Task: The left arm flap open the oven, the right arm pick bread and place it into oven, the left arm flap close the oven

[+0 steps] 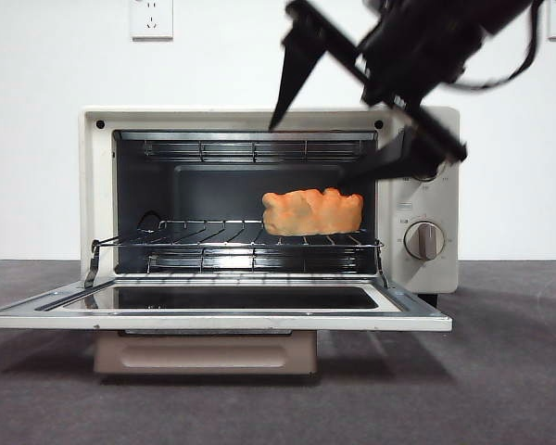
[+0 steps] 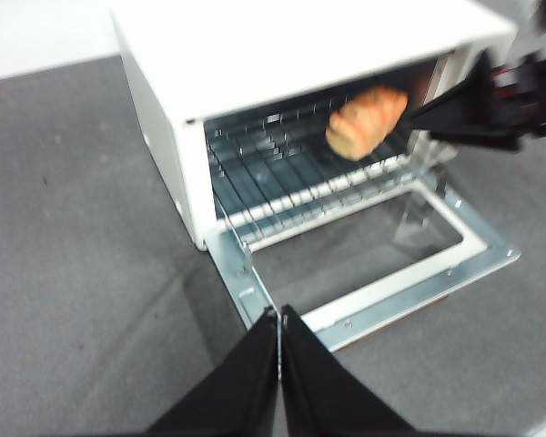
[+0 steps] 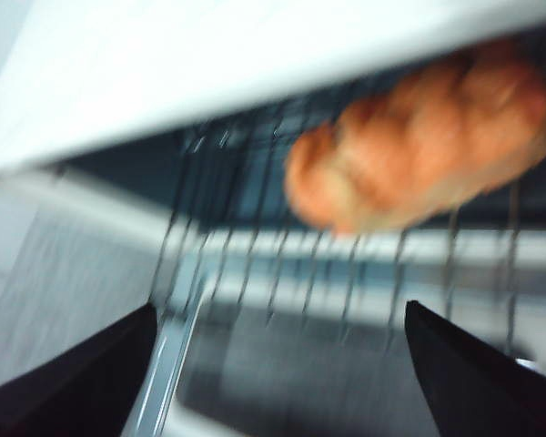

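Oven (image 1: 426,167) door (image 1: 213,311) flapped down flat. Bread (image 1: 312,211) on wire rack (image 1: 232,236), right side, inside cavity. Right gripper (image 1: 347,134) at upper right of opening, jaws spread, empty. Left gripper (image 2: 279,360) near side, jaws closed, empty.

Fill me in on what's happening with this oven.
The oven door lies flapped open, and the bread sits on the wire rack inside, toward the knob side. The right gripper, jaws open and holding nothing, is just outside the opening above the bread. The left gripper is shut and hangs over the table by the door's corner. The door has not been closed yet.
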`<state>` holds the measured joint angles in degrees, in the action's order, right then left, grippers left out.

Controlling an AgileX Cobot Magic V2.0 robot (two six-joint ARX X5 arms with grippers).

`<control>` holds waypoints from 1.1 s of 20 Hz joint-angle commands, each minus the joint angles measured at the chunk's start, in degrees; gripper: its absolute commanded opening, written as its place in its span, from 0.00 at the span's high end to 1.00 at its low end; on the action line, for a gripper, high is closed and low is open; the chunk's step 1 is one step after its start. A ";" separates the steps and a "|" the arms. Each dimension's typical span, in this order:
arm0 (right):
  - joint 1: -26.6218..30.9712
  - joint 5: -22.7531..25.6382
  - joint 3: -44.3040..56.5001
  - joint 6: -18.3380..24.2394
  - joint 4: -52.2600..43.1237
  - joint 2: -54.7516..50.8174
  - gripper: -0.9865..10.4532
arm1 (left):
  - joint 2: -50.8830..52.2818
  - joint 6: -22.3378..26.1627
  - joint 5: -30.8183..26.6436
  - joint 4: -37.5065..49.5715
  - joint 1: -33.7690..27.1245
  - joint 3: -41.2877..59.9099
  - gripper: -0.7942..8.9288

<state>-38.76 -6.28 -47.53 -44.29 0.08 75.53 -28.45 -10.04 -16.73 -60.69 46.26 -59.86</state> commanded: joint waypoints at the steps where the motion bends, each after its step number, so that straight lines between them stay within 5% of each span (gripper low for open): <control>1: -1.38 -1.49 -0.85 5.09 4.98 -3.87 0.53 | -3.54 0.07 0.66 0.11 0.48 -0.81 0.91; 6: -1.77 -3.15 -0.85 11.65 14.27 -14.69 0.53 | -10.27 0.11 3.72 2.43 -0.26 2.25 0.91; 10: -1.53 -3.13 -0.87 14.95 19.54 -23.23 0.53 | -14.38 0.55 12.09 9.51 -3.89 7.63 0.91; 17: -0.42 -2.62 -0.92 17.79 31.58 -36.39 0.53 | -19.78 -0.70 31.19 18.64 -18.49 16.76 0.91; 22: -0.20 2.21 -0.92 19.45 39.98 -43.36 0.53 | -22.47 -5.33 43.54 26.58 -29.75 22.40 0.91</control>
<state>-38.61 -4.67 -47.55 -26.22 39.68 32.38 -50.17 -12.93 24.56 -35.57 17.52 -37.80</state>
